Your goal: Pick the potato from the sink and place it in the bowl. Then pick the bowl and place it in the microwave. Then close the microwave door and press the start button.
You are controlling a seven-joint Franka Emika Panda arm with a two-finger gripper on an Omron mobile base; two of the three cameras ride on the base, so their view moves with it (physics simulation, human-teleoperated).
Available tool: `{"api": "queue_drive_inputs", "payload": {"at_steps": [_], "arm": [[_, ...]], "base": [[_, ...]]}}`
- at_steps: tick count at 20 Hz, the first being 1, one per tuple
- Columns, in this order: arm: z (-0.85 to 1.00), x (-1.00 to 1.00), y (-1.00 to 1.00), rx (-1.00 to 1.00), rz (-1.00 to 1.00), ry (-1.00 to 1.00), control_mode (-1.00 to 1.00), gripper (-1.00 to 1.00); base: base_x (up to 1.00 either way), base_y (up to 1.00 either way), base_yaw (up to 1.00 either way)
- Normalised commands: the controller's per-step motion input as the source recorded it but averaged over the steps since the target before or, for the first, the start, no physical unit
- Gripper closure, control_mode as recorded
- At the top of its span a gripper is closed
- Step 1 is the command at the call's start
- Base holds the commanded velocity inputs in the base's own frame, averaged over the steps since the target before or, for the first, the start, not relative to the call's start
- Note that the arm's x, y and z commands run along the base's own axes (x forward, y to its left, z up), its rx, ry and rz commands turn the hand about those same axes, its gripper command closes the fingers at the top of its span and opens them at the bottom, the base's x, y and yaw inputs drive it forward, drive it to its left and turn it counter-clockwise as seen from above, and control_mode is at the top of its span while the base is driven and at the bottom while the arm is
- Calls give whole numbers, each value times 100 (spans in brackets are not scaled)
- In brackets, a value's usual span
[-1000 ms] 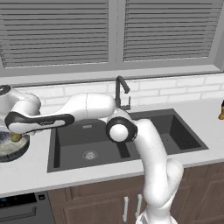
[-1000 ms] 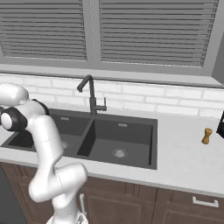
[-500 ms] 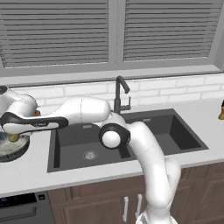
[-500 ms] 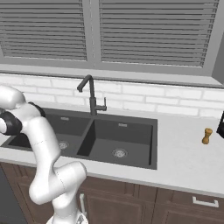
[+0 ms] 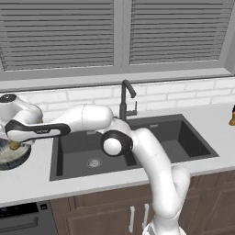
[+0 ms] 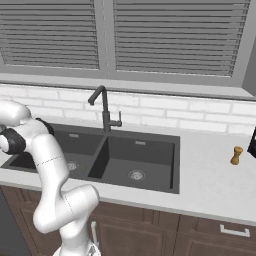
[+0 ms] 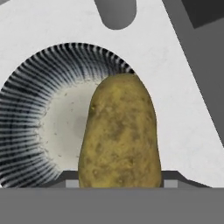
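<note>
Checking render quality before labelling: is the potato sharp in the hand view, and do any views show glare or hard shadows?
Hand view: potato sharp, bowl stripes crisp, no glare. Left base view: soft, even light, sink matte. Right base view: the same, no hard shadows.

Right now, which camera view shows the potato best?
The hand view: the potato fills the foreground, gripped between the jaws, above the bowl. In the left base view a small tan bit of it peeks below the hand at the picture's left edge.
</note>
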Motion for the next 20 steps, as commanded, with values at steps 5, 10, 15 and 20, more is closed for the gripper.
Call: {"api": "queue_drive_inputs", "payload": {"at_steps": [5,10,15,20], "arm": [[-28,13,31,0,0,5,-100,100],[-26,11,23,-2,0,3,-100,100],[-27,1,0,-1,0,2,-100,-100],[-11,1,0,0,0,2,-100,-100]], "base": [[0,0,0],[0,0,0],[0,0,0],[0,0,0]]}}
